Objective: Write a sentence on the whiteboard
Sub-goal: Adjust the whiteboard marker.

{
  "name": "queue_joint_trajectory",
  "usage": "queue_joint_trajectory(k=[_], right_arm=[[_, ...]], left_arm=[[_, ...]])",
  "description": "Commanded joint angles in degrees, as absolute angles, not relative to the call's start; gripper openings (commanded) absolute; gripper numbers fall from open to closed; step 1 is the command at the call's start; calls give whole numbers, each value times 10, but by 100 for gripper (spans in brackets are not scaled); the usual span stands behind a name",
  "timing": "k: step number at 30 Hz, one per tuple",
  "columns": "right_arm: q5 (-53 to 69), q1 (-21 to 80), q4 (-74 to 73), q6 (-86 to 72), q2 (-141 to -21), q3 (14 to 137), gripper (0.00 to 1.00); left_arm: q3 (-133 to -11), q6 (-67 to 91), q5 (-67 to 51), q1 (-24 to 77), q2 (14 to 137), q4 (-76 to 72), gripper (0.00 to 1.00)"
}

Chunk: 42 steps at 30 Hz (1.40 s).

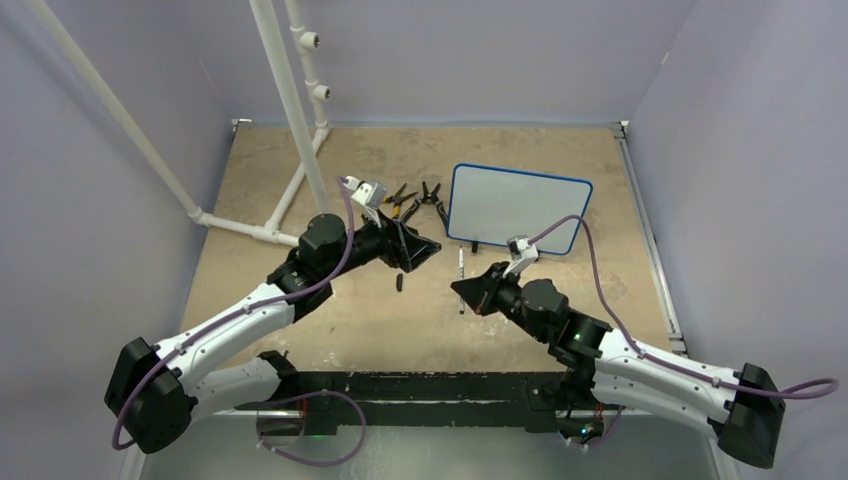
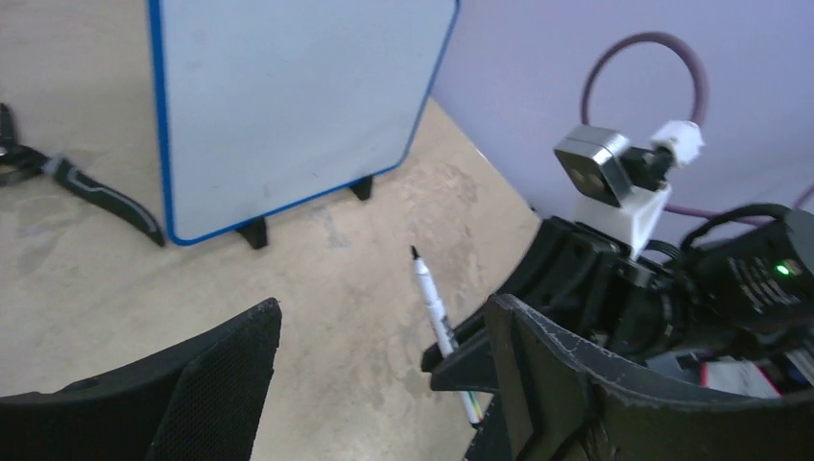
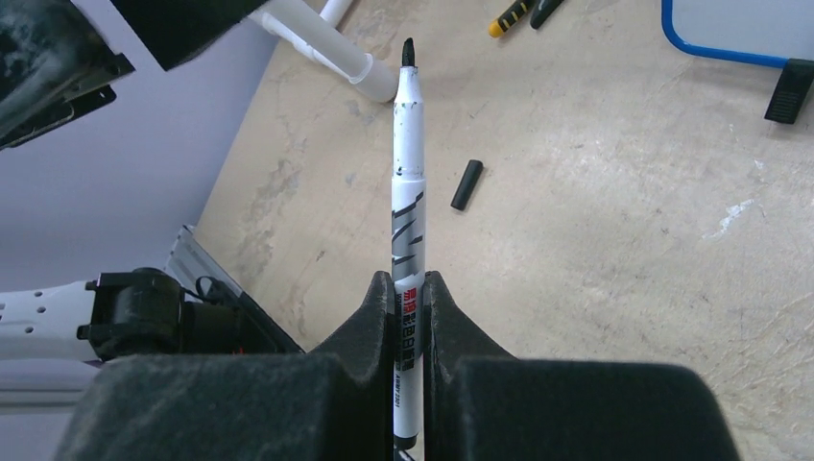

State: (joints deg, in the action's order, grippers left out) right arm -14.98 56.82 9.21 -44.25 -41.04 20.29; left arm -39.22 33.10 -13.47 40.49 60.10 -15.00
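Small rectangular blue-rimmed whiteboard [image 1: 518,205]: upright on black feet, far centre-right of the tan table [image 1: 560,300], face plain white. My right gripper [image 3: 408,293]: clamped on an uncapped white marker pen [image 3: 405,173]. My left gripper [image 2: 384,307]: fingers apart, holding nothing. Small black cap [image 3: 466,184]: loose on table.

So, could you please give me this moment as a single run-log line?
right gripper: shut on marker, uncapped | left gripper: open, empty | cap: on table | whiteboard: blank

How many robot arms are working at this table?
2. The left arm reaches in from the near left corner; the right arm reaches from the near right, holding a marker. None seems hidden.
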Motion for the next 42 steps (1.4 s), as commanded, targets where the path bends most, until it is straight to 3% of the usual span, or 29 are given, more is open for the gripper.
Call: queue_joint_trajectory(k=[1,15,21,26,32,35,42], right_arm=[[-142,566,142,-415,-413,232,0],[-111,566,180,-359,-450,256,0],[-99,566,189,-353,-459,262,0],[-99,566,191,-350,-460,262,0],[-109,566,188,-348,-471,269,0],[-111,566,187,-344,-475,273,0],[-139,566,180,-339,-482,284,3]], left_arm=[[-412,394,-264,401,625,-194,78],[-399,470,-276,420,686,-289,82],[-409,471,-193,421,697,-232,77],[-417,475,-185,424,704,-232,68],[-423,479,-186,441,723,-238,64],[-424,482,-183,445,729,-238,52],[-431,536,-176,446,743,-262,0]])
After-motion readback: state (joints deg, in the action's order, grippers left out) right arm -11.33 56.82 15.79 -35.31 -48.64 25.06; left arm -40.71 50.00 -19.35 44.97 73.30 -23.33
